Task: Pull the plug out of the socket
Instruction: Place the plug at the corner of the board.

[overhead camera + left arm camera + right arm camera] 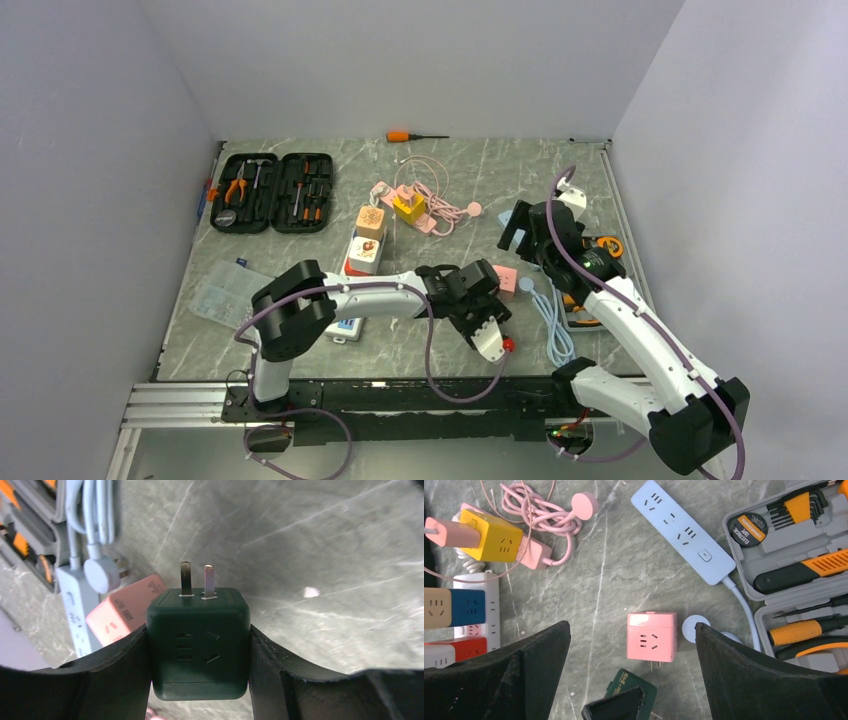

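The dark green plug cube [198, 645] is clamped in the half-spread left claw [198, 656], prongs bare, just apart from the pink socket cube [651, 636]. The right claw [631, 630] is spread wide above that cube, with nothing gripped. Orange-handled tools [804, 630] and a tape roll [748, 530] are seen in the grey case [740, 575].

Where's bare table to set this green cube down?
Bare marble for the green cube lies between the pink cord and the blue strip, beyond the pink cube. More beyond the cord, right of the screwdriver. Crowded: left by the white strip with cubes, right by the tool case.
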Robot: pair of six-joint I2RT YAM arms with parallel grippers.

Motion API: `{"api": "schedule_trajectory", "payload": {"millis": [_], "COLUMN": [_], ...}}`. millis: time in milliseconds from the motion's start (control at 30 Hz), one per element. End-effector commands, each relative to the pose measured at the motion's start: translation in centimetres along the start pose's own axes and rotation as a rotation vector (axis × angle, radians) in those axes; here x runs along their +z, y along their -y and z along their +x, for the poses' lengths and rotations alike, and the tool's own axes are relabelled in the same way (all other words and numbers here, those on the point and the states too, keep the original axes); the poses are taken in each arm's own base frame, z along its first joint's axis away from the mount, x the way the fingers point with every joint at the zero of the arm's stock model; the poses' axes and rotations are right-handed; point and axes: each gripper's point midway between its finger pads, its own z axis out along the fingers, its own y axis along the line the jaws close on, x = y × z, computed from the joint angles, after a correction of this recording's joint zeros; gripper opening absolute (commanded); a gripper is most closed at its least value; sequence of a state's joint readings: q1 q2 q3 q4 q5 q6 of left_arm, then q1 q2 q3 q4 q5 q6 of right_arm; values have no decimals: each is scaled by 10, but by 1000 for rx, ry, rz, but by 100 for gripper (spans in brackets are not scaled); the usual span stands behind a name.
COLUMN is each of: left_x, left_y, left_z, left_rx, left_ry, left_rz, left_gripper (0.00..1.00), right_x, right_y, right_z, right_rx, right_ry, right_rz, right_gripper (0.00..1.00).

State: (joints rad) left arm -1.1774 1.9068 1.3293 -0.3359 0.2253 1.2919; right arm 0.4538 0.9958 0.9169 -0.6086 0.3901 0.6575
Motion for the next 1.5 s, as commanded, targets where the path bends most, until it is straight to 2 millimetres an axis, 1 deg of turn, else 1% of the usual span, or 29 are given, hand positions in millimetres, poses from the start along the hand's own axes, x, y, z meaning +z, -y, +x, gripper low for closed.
{"api": "schedule_trajectory", "payload": {"millis": [0, 33, 67, 100, 133, 200, 267, 300, 367, 400, 500, 633, 667, 733, 800, 833, 967, 1000, 1033, 1100, 1167, 1200, 1267, 1333, 1367, 1400, 1467], "left_x": [0, 1, 2, 3, 2, 0, -5, -10, -25, -35, -72, -133, -147, -174, -199, -208, -237, -243, -249, -261, -264, -269, -270, -267, -262, -258, -252], "left_y": [4, 6, 5, 3, 1, -6, -11, -13, -16, -18, -13, -6, -6, -8, -14, -17, -34, -39, -46, -54, -56, -64, -69, -72, -70, -70, -69], "left_z": [-28, -31, -34, -39, -42, -45, -44, -44, -44, -46, -44, -38, -32, -17, 16, 35, 125, 145, 164, 194, 217, 226, 243, 256, 265, 270, 277], "left_rx": [-49, -57, -76, -99, -107, -144, -168, -181, -220, -241, -319, -475, -517, -602, -692, -725, -892, -930, -965, -1049, -1135, -1168, -1235, -1293, -1322, -1342, -1357], "left_ry": [35, 36, 36, 47, 55, 55, 32, 19, 0, -5, -28, -6, -2, 2, -38, -77, -256, -290, -318, -353, -367, -370, -369, -360, -365, -364, -364], "left_rz": [26, 31, 26, 26, 31, 26, 24, 23, 17, 13, 44, 107, 113, 103, 41, -3, -266, -330, -398, -485, -514, -544, -560, -557, -547, -538, -529], "left_gripper": [32, 49, 79, 96, 99, 99, 99, 99, 99, 99, 99, 99, 99, 99, 99, 99, 99, 99, 99, 99, 99, 99, 99, 99, 99, 99, 99], "right_x": [-2, -2, -1, -1, -1, -1, -3, -4, -7, -9, -12, -11, -9, -4, 1, 5, 16, 19, 21, 27, 35, 40, 51, 67, 77, 88, 106], "right_y": [6, 6, 6, 6, 6, 6, 6, 6, 6, 7, 6, -1, -4, -11, -21, -25, -37, -40, -43, -51, -57, -60, -67, -75, -81, -83, -93], "right_z": [-3, -2, -2, -1, -2, -2, -4, -5, -10, -12, -19, -27, -28, -29, -29, -28, -30, -32, -32, -35, -36, -38, -40, -40, -40, -35, -38], "right_rx": [-4, 1, 3, 3, 5, 9, 9, 9, 9, 8, 12, 20, 21, 24, 25, 25, 25, 26, 25, 22, 18, 16, 6, -11, -21, -33, -47], "right_ry": [10, 8, 6, 3, 3, 3, 5, 8, 21, 24, 40, 50, 47, 35, 16, 8, -5, -6, -9, -16, -21, -22, -28, -45, -55, -72, -80], "right_rz": [6, 5, 4, 1, 1, 3, 1, 1, 4, 6, 3, -15, -23, -40, -65, -73, -92, -95, -101, -116, -119, -118, -118, -117, -114, -107, -104], "right_gripper": [96, 96, 96, 96, 96, 96, 96, 96, 96, 97, 97, 97, 97, 97, 96, 96, 94, 93, 92, 92, 91, 91, 91, 91, 90, 90, 89]}}
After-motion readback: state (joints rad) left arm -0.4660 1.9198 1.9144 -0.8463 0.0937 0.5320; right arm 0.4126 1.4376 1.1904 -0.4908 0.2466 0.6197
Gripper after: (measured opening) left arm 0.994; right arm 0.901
